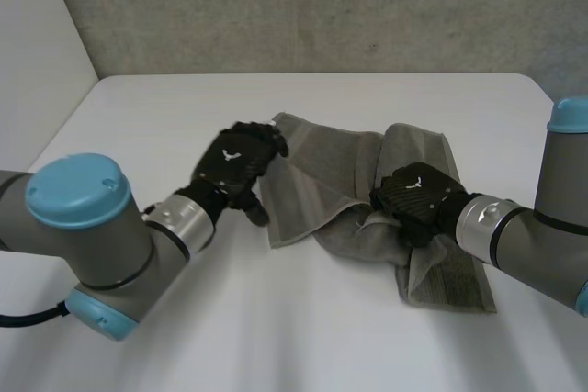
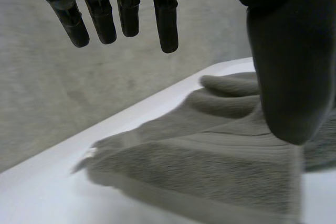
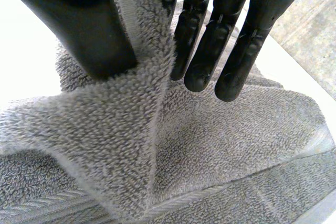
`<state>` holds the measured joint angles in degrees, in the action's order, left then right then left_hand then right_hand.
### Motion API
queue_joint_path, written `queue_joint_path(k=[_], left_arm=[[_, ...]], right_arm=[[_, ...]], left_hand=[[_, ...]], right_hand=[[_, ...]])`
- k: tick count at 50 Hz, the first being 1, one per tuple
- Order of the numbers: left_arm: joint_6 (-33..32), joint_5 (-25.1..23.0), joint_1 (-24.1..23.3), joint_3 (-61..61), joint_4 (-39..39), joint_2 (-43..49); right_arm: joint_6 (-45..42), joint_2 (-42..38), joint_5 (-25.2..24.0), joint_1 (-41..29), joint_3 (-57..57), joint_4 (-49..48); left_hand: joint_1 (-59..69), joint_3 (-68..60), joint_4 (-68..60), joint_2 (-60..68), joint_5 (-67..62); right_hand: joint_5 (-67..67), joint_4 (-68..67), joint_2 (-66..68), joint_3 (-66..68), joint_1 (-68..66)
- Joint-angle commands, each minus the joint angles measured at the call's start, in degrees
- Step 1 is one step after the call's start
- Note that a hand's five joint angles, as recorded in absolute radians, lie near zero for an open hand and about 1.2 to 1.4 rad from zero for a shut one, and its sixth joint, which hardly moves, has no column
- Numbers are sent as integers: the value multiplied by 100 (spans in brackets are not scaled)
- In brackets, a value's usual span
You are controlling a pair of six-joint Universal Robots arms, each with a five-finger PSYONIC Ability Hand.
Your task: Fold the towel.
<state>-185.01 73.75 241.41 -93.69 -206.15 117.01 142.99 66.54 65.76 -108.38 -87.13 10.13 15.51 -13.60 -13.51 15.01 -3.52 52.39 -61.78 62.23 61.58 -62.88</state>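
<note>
A grey towel (image 1: 331, 167) lies rumpled in the middle of the white table (image 1: 276, 319), partly folded over itself. My left hand (image 1: 237, 161) hovers at the towel's left edge near its far corner, open. In the left wrist view its fingers (image 2: 167, 19) point almost sideways and touch nothing. My right hand (image 1: 415, 192) rests on the towel's right part. In the right wrist view its thumb (image 3: 89, 24) and fingers (image 3: 210, 45) pinch a raised fold of the towel (image 3: 121, 129).
A grey wall (image 1: 322, 6) stands behind the table's far edge. Bare tabletop lies in front of the towel and to its left. Both arms reach in from the near corners.
</note>
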Motion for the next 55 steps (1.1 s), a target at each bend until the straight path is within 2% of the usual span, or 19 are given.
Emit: queue_joint_path(k=[1,11,16,24,30,55], left_arm=[[140,-97,-437,210,321,269],[492,-18,-552,809,743,1052],[571,455,-560,1150,840,1420],[563,773,-648,1485,849,1737],[563,817,-657,1582,849,1746],[483,808,-701,1758,866,1922]], right_arm=[[45,131,34,-16,-32,6],[634,588,7,-16,-41,15],[1064,1044,-19,-16,-23,15],[1126,1353,7,-25,-41,33],[1117,1371,16,-25,-50,50],[1100,1335,16,10,-41,50]], left_hand=[[-295,103,94,-244,96],[277,-469,-478,328,-477],[411,-603,-612,462,-610],[967,-1158,-1167,1017,-1166],[1270,-1462,-1470,1321,-1469],[4920,-5112,-5121,4971,-5119]], right_hand=[[639,-700,656,721,-591],[707,-768,724,789,-658],[724,-785,740,806,-675],[707,-768,724,789,-658],[707,-768,724,789,-658],[707,-768,724,789,-658]])
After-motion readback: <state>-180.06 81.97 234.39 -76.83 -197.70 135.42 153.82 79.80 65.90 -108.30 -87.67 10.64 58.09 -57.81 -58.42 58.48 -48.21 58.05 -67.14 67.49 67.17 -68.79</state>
